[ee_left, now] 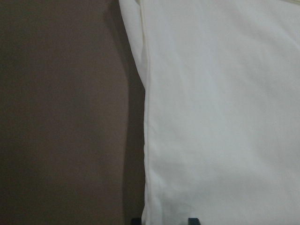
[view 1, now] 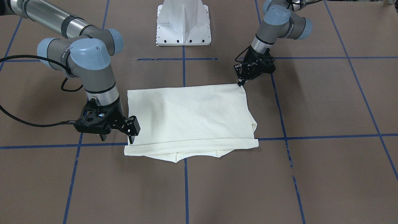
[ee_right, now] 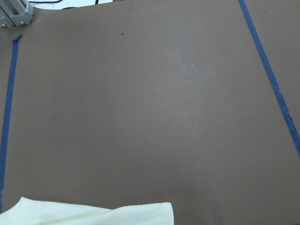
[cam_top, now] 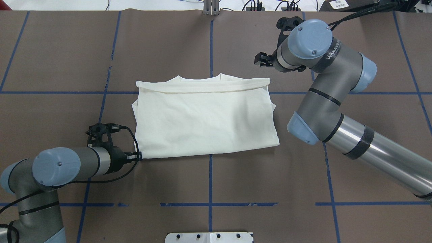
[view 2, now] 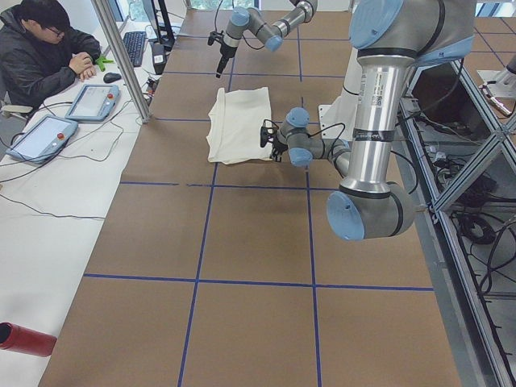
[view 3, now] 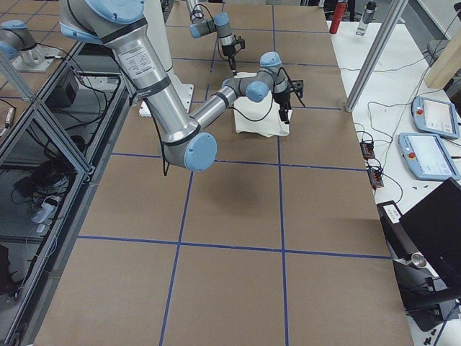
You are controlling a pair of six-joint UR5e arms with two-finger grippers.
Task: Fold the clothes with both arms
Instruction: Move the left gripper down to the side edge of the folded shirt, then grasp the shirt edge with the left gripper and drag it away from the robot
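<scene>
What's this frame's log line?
shirt folded flat, plain side up | left fingers at near-left corner | right fingers at far-right corner | grip unclear

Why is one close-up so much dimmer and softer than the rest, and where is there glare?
Left wrist view: dim and soft, the shirt likely too close for sharp focus, with a dark shadow band beside its edge. Right wrist view: even light, a pale sheen on the table. Overhead view: a bright streak on the right arm, along its metal tube.

Faint white lettering (cam_top: 332, 50) on the black band of the grey-and-silver jointed right robot arm (cam_top: 324, 101): roughly "WANJEED", tail unclear. White label (cam_top: 339, 4), far table edge: print illegible.
</scene>
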